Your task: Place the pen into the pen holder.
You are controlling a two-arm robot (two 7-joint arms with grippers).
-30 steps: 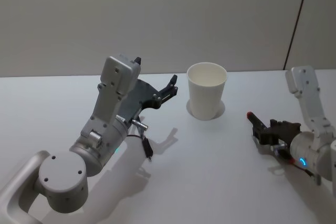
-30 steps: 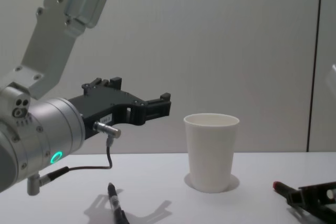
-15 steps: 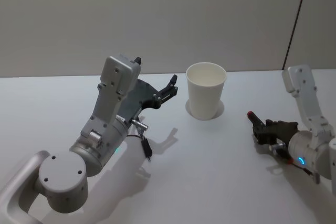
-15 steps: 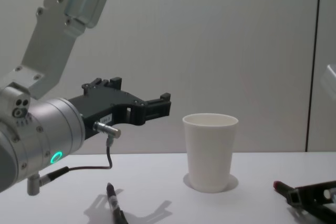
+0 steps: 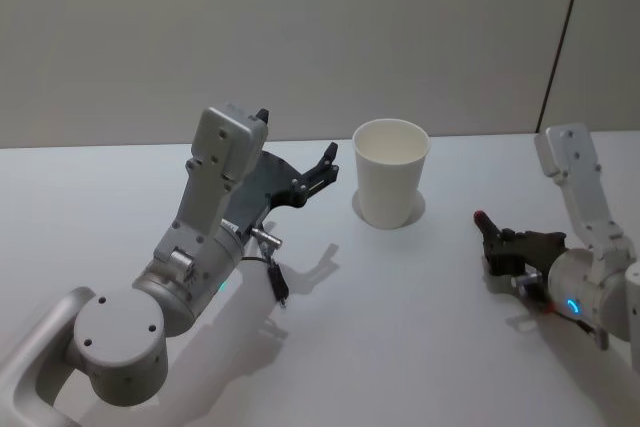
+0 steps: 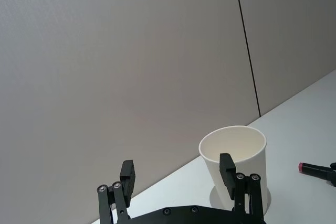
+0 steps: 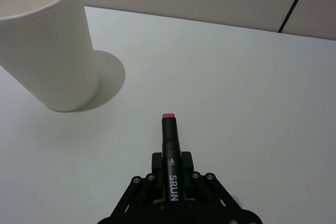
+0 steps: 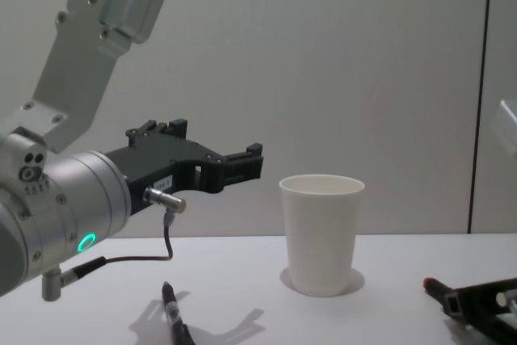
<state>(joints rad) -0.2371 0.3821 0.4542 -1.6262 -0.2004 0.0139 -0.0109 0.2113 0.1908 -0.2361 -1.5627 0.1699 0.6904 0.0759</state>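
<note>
Found the pen clamped between the narrow-set jaws of the right gripper, low over the right side of the table. Noted its long axis lying about level, in line with the gripper, red end sticking forward out of the jaws. Could not tell whether clear of the table or resting on it. Recorded a slim black barrel with white lettering, rear part hidden under the gripper body.

Located the cup ahead and to the left of that red end, well apart from it, upright at mid-table, mouth open upward, rim higher than the pen. Recorded plain white paper, tapered toward the base, with a rolled rim. Judged the coming move to turn on this: pen level and low, opening facing up and higher. Hence: lift above the rim, swing left, tip the barrel toward upright before release. Judged the cup light, liable to slide or topple if struck on the wall.

Found the left gripper raised off the table just left of the cup's rim, apart from it, jaws wide and holding nothing. Judged nearer the cup than the right one, yet idle. Noted a second pen, dark, lying flat on the table beneath the left arm, untouched.
</note>
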